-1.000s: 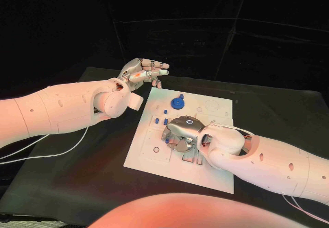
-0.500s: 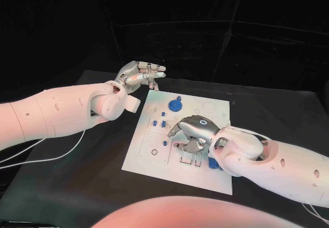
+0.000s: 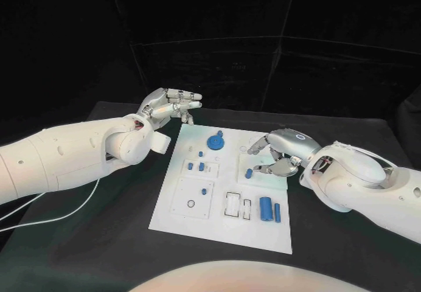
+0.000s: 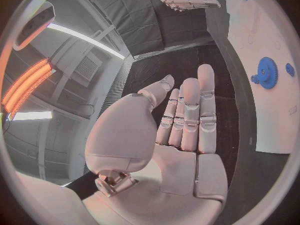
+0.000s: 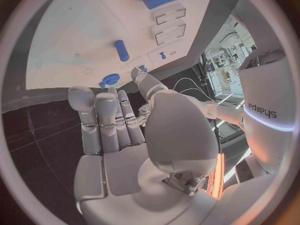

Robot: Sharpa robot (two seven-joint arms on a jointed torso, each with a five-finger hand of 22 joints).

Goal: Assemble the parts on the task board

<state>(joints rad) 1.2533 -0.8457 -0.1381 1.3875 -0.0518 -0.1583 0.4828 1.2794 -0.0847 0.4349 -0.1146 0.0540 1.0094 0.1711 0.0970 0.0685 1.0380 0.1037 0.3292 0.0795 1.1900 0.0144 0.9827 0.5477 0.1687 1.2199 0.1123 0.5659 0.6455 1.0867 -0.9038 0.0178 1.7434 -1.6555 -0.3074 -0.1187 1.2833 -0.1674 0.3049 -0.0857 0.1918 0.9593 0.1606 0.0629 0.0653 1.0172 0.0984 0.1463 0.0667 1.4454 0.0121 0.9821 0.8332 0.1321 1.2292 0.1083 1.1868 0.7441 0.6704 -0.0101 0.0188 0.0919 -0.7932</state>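
Task board (image 3: 219,228) is lying flat on the black table (image 3: 79,237). Left hand (image 3: 167,104) is hovering off the board's far left corner, fingers loosely spread, holding nothing. Right hand (image 3: 279,152) is hanging over the board's right edge, fingers apart and empty. Blue gear (image 3: 216,142) is sitting on the board's far part; two blue cylinders are lying near its right edge.

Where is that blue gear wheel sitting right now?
In the head view the blue gear wheel sits on the far part of the white task board, nearer than the left hand and to the right of its fingers.
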